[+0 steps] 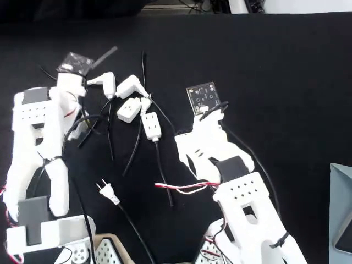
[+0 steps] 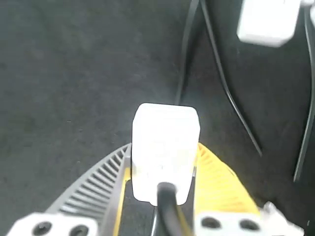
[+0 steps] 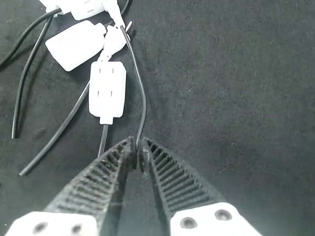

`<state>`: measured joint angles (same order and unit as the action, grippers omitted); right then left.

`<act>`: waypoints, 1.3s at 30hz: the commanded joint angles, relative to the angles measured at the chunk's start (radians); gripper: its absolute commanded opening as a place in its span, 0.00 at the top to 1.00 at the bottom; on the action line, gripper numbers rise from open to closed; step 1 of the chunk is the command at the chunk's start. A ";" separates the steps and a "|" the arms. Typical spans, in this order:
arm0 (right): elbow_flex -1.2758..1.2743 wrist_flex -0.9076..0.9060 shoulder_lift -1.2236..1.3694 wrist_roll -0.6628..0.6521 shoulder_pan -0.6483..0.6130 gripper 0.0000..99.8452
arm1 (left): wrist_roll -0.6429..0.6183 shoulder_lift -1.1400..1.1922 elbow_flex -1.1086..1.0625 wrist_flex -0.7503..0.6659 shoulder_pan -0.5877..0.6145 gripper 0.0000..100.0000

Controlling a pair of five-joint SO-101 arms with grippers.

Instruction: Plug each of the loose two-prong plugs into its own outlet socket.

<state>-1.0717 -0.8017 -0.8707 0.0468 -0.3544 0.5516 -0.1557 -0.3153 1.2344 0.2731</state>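
Left fingers (image 2: 216,177) clenched a white outlet block, seemingly for insertion; right fingers (image 3: 172,177) pinched a black cord (image 3: 143,105), probably steadying it.

On the table (image 1: 286,66) an outlet strip (image 1: 152,125) lies mid-way, an outlet block (image 1: 129,109) just left of it. A loose plug (image 1: 109,193) lies nearer the front edge.

Robotics lab test rig, not a home or office: bench (image 1: 286,66) draped in black cloth, with a left arm (image 1: 33,143) and a right arm (image 1: 247,203) built from white perforated plastic parts. Exposed red-and-white wires (image 1: 184,188) and a bare circuit board (image 1: 202,97) sit on the right arm. Clutter is all electrical: outlet sockets (image 1: 152,124), a white plug (image 2: 165,147), a black cord (image 3: 142,103), more cables (image 1: 192,6) at the far edge.
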 commanded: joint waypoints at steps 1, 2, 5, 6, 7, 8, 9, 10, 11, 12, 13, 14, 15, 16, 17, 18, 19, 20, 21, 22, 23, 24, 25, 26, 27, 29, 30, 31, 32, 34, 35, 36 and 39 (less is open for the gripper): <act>0.005 0.017 -0.022 0.006 0.008 0.99 | -0.074 -0.020 0.088 -0.014 0.002 0.97; 0.005 0.017 -0.022 0.006 0.008 0.99 | -0.078 0.006 0.099 -0.028 0.001 0.97; 0.004 0.015 -0.022 0.006 0.006 0.99 | -0.080 0.121 0.176 -0.060 0.001 0.97; 0.004 0.015 -0.022 0.006 0.006 0.99 | -0.080 0.166 0.216 -0.061 0.001 0.97; 0.004 0.015 -0.022 0.006 0.006 0.99 | -0.080 0.215 0.265 -0.058 0.001 0.97; 0.004 0.015 -0.022 0.006 0.006 0.99 | -0.080 0.267 0.315 -0.054 0.002 0.97; 0.004 0.015 -0.022 0.006 0.006 0.99 | -0.080 0.319 0.367 -0.052 0.002 0.97; 0.004 0.015 -0.022 0.006 0.006 0.99 | -0.080 0.368 0.418 -0.052 0.001 0.97; 0.004 0.015 -0.022 0.006 0.006 0.99 | -0.080 0.419 0.470 -0.052 0.001 0.97; 0.004 0.015 -0.022 0.006 0.006 0.99 | -0.080 0.465 0.522 -0.052 0.001 0.97; 0.004 0.015 -0.022 0.006 0.006 0.99 | -0.080 0.509 0.578 -0.052 -0.001 0.97; 0.004 0.015 -0.022 0.005 0.006 0.99 | -0.081 0.554 0.628 -0.052 -0.001 0.97; 0.004 0.015 -0.022 0.005 0.006 0.99 | -0.084 0.597 0.677 -0.052 -0.001 0.97; 0.004 0.015 -0.022 0.003 0.006 0.99 | -0.103 0.635 0.723 -0.052 -0.002 0.97; 0.004 0.015 -0.022 0.003 0.006 0.99 | -0.126 0.674 0.766 -0.051 -0.002 0.97; 0.004 0.015 -0.022 0.003 0.006 0.99 | -0.147 0.707 0.803 -0.051 -0.007 0.95; 0.004 0.015 -0.022 0.003 0.006 0.99 | -0.164 0.733 0.828 -0.051 -0.013 0.91; 0.004 0.015 -0.022 0.002 0.006 0.99 | -0.184 0.760 0.854 -0.051 -0.018 0.86; 0.004 0.015 -0.022 0.002 0.006 0.99 | -0.215 0.781 0.875 -0.051 -0.019 0.81; 0.004 0.015 -0.022 0.002 0.006 0.99 | -0.255 0.796 0.897 -0.051 -0.021 0.74; 0.002 0.015 -0.022 0.000 0.006 0.99 | -0.287 0.804 0.914 -0.051 -0.021 0.69; 0.002 0.014 -0.022 0.000 0.006 0.99 | -0.311 0.804 0.928 -0.049 -0.021 0.65; 0.002 0.014 -0.022 0.000 0.006 0.99 | -0.319 0.802 0.944 -0.034 -0.022 0.65; 0.002 0.012 -0.022 0.000 0.006 0.99 | -0.316 0.802 0.970 -0.011 -0.022 0.66; 0.002 0.012 -0.021 0.000 0.006 0.99 | -0.307 0.802 1.007 0.026 -0.025 0.66; 0.002 0.011 -0.021 0.000 0.006 0.99 | -0.298 0.802 1.095 0.120 -0.027 0.66; 0.002 0.011 -0.021 0.000 0.006 0.99 | -0.298 0.802 1.141 0.170 -0.025 0.66; -0.002 0.012 -0.021 0.000 0.006 0.99 | -0.298 0.802 1.188 0.219 -0.022 0.66; -0.008 0.015 -0.022 -0.002 0.006 0.99 | -0.298 0.802 1.234 0.270 -0.019 0.66; -0.012 0.015 -0.022 -0.002 0.006 0.99 | -0.298 0.802 1.330 0.377 -0.005 0.66; -0.012 0.015 -0.022 -0.002 0.006 0.99 | -0.298 0.804 1.379 0.431 -0.002 0.66; -0.013 0.015 -0.022 -0.002 0.006 0.99 | -0.298 0.806 1.420 0.482 -0.001 0.66; -0.015 0.015 -0.022 -0.002 0.006 0.98 | -0.304 0.804 1.454 0.528 -0.001 0.67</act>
<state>-1.0917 -0.8017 -0.8723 0.0468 -0.3544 0.2524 0.6667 1.0288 1.6794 0.2608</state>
